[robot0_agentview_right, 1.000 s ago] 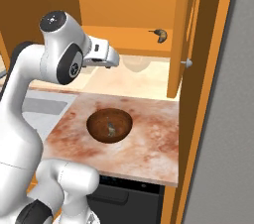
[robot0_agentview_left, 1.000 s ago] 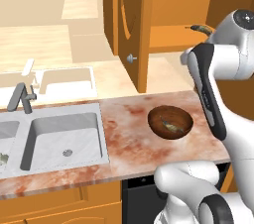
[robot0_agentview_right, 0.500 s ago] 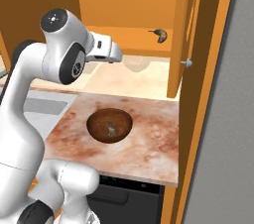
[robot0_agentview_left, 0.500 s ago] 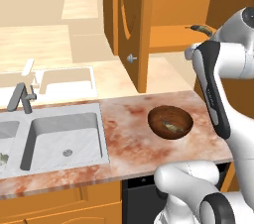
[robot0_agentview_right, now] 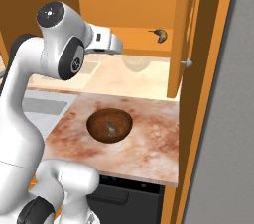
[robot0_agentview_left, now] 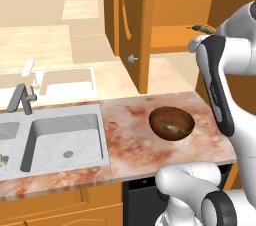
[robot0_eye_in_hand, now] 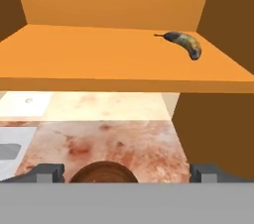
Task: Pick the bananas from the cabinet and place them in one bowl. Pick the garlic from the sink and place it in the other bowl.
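**Item: cabinet reach, early stage**

- **Gripper** [robot0_eye_in_hand: 127,173]: fingers spread wide, nothing between them. Over the last second the hand has risen and pushed forward toward the open cabinet [robot0_agentview_right: 124,0]; in the right base view its white body sits closer to the shelf [robot0_eye_in_hand: 99,59] edge than a second ago. The base has not driven: worktop and sink hold the same place in both base views.
- **Bananas** [robot0_eye_in_hand: 184,43]: lying on the shelf, toward its right end and near the back, untouched. In the hand view they sit above and right of the line between the fingertips, well apart from them. Also seen in the right base view [robot0_agentview_right: 159,34] and, partly behind the arm, in the left base view [robot0_agentview_left: 202,28].
- **Bowl** [robot0_agentview_right: 109,125]: dark brown, on the marbled worktop [robot0_agentview_right: 149,143] below the cabinet, directly under the hand. A small scrap lies inside; too small to name.
- **Cabinet door** [robot0_agentview_left: 131,25]: swung open, silver knob facing out.
- **Sink** [robot0_agentview_left: 60,137]: left of the worktop. A small pale lump at the far-left basin edge, probably the garlic [robot0_agentview_left: 3,159], not yet handled.

**Assessment:** the approach is under way but not aligned; the hand likely needs to shift right and travel deeper over the shelf before closing. Neither item has been delivered.
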You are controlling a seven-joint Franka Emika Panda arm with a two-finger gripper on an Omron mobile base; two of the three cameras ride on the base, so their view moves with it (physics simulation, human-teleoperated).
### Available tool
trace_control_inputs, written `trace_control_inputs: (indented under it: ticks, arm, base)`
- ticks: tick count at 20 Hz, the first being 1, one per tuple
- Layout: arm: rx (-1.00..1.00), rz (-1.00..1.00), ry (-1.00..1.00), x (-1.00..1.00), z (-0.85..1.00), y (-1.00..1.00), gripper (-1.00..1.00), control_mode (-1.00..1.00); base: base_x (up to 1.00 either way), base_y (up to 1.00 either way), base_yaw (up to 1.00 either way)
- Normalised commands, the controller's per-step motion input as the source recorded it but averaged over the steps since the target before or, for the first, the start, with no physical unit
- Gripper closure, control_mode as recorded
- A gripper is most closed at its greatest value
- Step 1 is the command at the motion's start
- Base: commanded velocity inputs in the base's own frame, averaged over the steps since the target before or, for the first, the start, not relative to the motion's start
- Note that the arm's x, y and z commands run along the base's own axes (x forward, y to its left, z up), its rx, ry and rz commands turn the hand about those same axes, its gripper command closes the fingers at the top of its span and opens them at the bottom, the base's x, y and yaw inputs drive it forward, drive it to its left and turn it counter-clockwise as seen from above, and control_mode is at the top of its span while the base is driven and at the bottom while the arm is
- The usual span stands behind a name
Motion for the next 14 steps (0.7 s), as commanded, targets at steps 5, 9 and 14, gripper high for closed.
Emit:
trace_control_inputs:
  ticks: [5, 9, 14]
  arm:
    - [0.00, -0.02, -0.07, 0.09, 0.14, -0.10, -1.00, -1.00]
    - [0.00, -0.06, 0.00, 0.18, 0.09, -0.18, -1.00, -1.00]
    - [0.00, -0.10, 0.00, 0.15, 0.00, -0.15, -1.00, -1.00]
  base:
    - [0.00, 0.00, 0.00]
    - [0.00, 0.00, 0.00]
    - [0.00, 0.00, 0.00]
